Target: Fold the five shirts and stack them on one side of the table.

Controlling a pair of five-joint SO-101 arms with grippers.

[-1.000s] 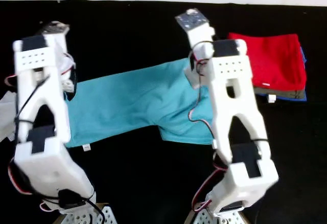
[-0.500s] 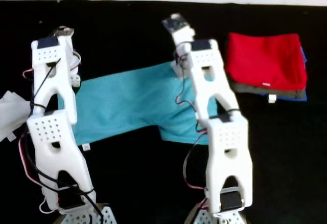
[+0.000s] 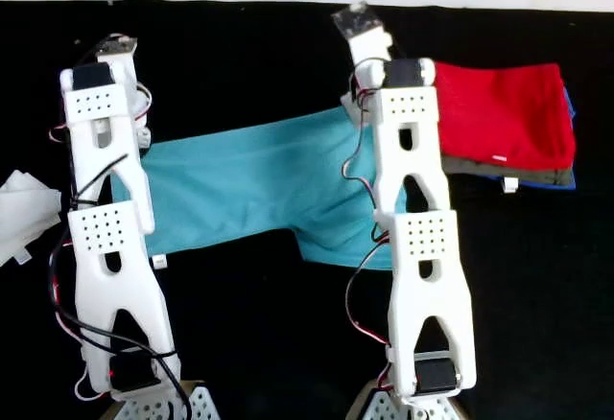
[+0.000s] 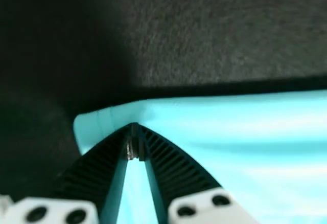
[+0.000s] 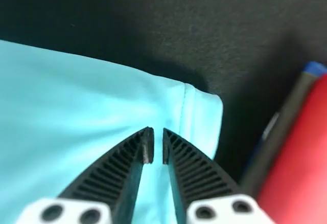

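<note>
Black cloth (image 3: 240, 343) covers the table, and a teal shirt (image 3: 249, 190) lies spread across it between the two outstretched arms. The left pincer (image 4: 134, 150) has its tips pressed together on the shirt's edge, just inside a corner, with bare black cloth beyond the tips. The right pincer (image 5: 153, 146) sits over the opposite corner of the same edge, its tips almost meeting with a sliver of teal cloth between them. Just beside the right pincer, on the side away from the left arm, lies a folded stack topped by a red shirt (image 3: 508, 113).
</note>
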